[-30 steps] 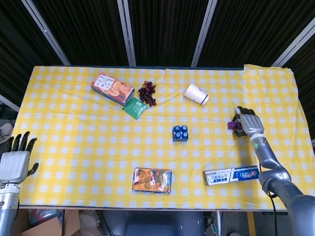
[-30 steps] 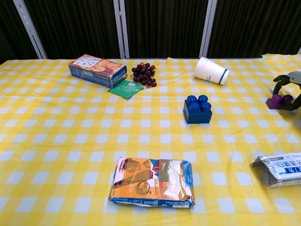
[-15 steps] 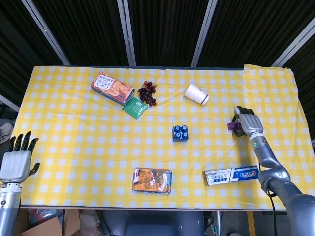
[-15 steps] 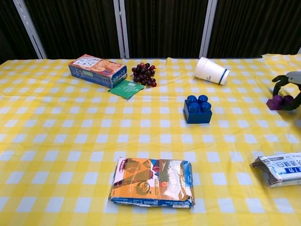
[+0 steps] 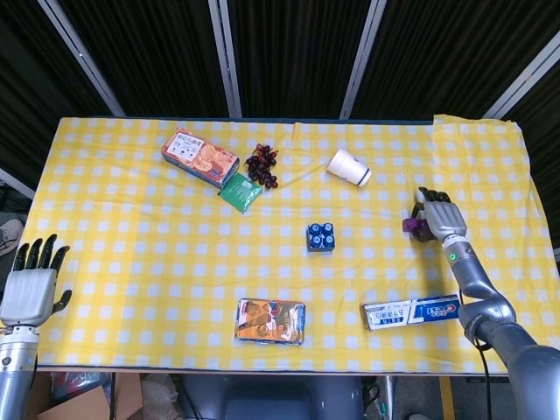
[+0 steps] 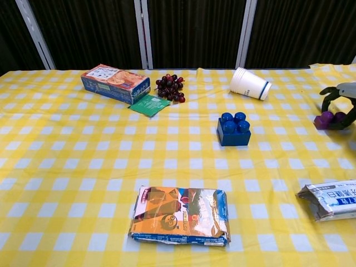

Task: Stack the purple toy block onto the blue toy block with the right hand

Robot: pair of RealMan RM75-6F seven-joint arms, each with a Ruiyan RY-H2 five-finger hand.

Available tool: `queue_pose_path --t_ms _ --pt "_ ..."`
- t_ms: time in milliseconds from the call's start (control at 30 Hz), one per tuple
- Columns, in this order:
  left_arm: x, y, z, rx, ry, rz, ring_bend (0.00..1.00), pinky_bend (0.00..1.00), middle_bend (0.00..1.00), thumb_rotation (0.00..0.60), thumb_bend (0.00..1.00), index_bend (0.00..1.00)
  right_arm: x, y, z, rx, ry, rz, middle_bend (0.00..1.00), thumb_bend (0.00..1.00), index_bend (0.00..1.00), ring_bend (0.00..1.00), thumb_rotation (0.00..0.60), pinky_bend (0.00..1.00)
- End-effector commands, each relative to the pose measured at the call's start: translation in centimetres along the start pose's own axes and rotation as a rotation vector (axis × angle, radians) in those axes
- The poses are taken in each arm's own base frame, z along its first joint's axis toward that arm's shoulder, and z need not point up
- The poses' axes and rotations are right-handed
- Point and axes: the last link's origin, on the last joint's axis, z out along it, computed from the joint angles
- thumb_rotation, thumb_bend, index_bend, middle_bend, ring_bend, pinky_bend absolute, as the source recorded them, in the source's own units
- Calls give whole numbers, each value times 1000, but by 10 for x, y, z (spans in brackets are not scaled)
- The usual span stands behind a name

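My right hand (image 6: 340, 103) curls around the purple toy block (image 6: 327, 120), gripping its sides. Small, rigid, light plastic, probably slick. Blue toy block (image 6: 233, 129) sits well left.

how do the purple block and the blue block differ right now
The purple block sits inside the right hand's curled fingers near the table's right edge; the blue block stands free mid-table, untouched. The blue one looks larger. Both have round studs facing up.
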Motion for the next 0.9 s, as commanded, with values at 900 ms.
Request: queue_pose_path --t_ms 900 --pt "19 -15 -8 -64 41 -128 0 57 0 600 305 157 50 -177 -107 264 43 -117 0 501 540 0 600 0"
